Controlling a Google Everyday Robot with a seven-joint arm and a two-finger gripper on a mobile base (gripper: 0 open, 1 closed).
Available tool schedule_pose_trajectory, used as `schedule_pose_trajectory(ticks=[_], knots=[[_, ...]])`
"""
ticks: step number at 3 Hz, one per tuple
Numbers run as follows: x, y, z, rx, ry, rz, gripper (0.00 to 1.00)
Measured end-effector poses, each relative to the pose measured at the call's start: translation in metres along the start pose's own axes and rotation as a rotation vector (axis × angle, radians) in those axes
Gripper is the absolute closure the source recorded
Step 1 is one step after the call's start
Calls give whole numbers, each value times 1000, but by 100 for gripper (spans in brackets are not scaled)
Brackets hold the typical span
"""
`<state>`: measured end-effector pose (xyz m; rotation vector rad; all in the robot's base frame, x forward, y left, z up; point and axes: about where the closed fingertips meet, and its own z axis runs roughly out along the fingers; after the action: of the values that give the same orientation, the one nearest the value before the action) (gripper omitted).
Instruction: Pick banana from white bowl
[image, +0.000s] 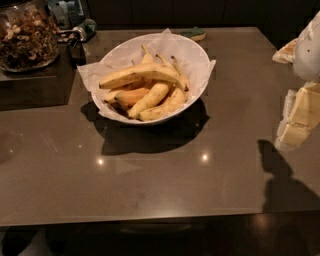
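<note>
The white bowl (198, 56), lined with crinkled white paper, stands on the brown table at the back centre. Several bananas lie in it. The banana (140, 74), the longest and pale yellow, lies across the top of the pile, running left to right. Shorter yellow bananas and an orange-tinted one lie under it. My gripper (299, 116), white with yellowish parts, hangs at the right edge of the camera view. It is well to the right of the bowl, above the table, and partly cut off by the frame. Its shadow falls on the table below it.
A glass jar of nuts (26, 36) stands on a dark box (35, 85) at the back left. A green object (194, 33) lies behind the bowl. The table's front edge (150, 217) runs across the bottom.
</note>
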<state>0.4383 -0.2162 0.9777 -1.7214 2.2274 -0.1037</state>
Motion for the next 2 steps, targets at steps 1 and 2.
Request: schedule_pose_trajectory(ticks=[1,2], knots=[[0,0,0,0,0,0,0],[-15,-6,0,-5,-45,-24,0]])
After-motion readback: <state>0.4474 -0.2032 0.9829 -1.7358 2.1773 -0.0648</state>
